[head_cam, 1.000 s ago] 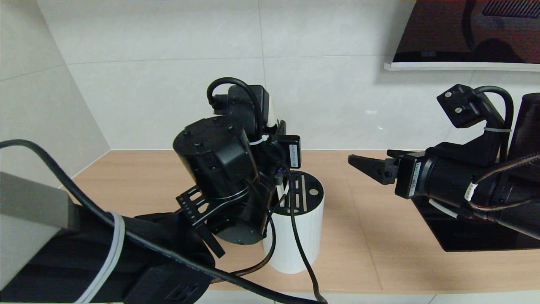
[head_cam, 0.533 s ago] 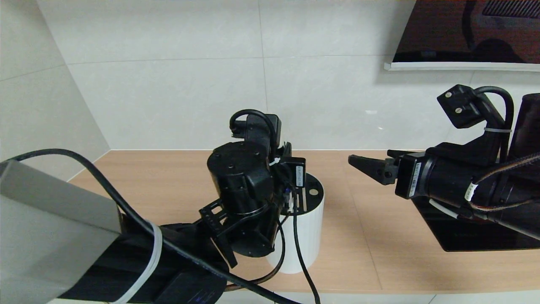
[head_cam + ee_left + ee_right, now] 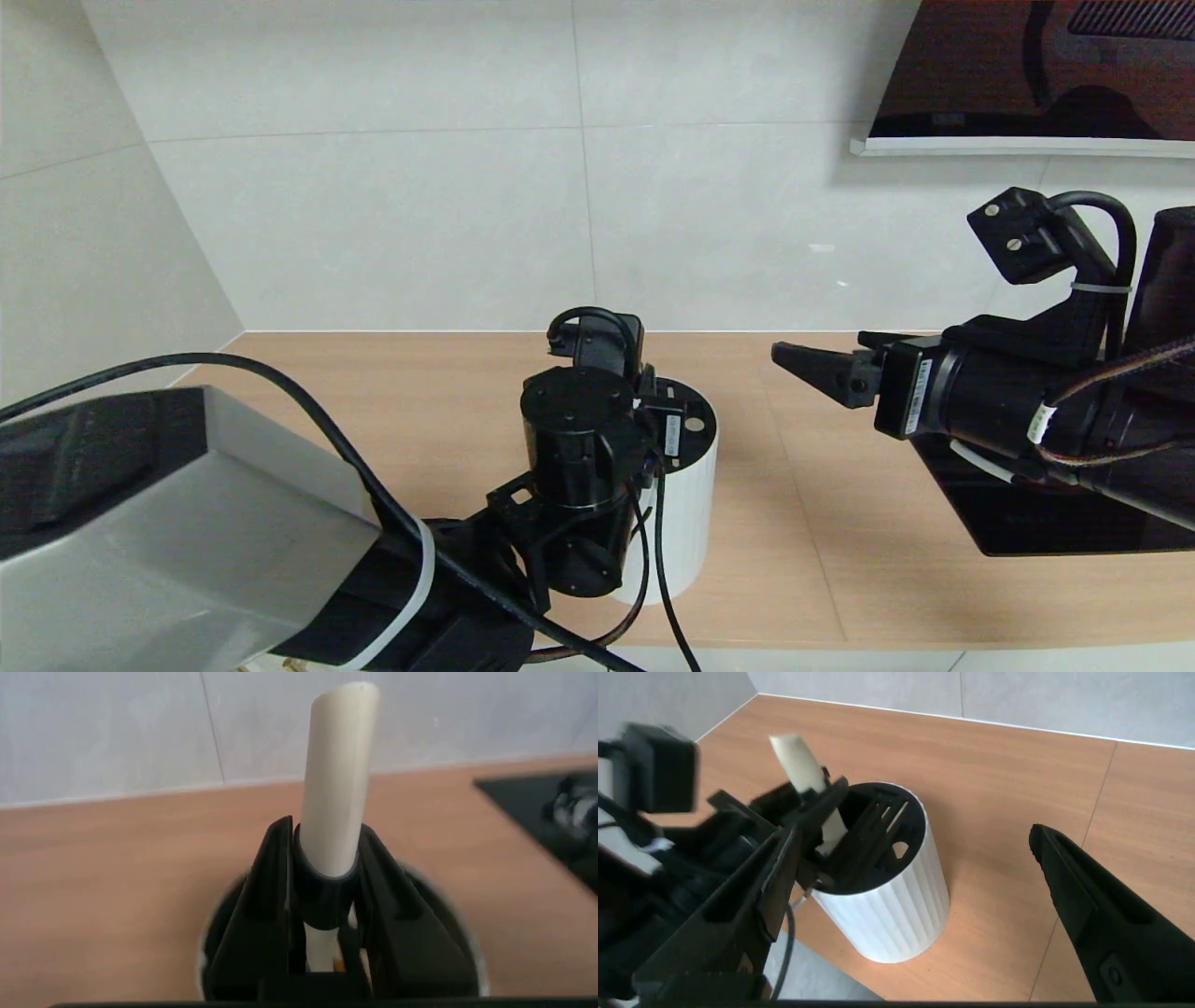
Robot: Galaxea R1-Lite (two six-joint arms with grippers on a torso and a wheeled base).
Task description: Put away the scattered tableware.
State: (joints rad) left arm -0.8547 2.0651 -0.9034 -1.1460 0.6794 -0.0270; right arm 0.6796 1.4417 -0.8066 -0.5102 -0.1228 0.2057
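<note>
Cream-coloured, round-ended utensil handle (image 3: 338,765): the item in hand. It sits centre frame in the left wrist view, over the mouth of the white ribbed cylindrical holder with a black slotted top (image 3: 686,504). The holder stands lower centre of the head view on the light wooden table (image 3: 373,401). The utensil's lower part reaches into the black top. Its working end is hidden, so its kind cannot be told.

Left end effector (image 3: 327,873): clamped on the handle, one jaw on either side. The grip is low on the shaft, and most of the handle stands free above it.

Right end effector (image 3: 822,357): right of the head view at mid-height, well apart from the holder. It is spread apart with nothing in it.

Orientation: the long axis is close to upright.
- The free end points up, leaning a little toward the upper right of the left wrist view and toward the upper left of the right wrist view.
- The working end points down into the holder.

Step judged: seating the utensil in a slot.

Handling notes:
- Bring the axis plumb before going lower. A lean would likely jam the hidden end against a slot wall or shove the holder.
- Descend straight along the axis.
- Release only once the utensil bears on the holder.
- Open wide and back off level, away from the handle, so the jaws do not drag the handle out.
- The holder looks tall and light, so sideways force could tip it.
</note>
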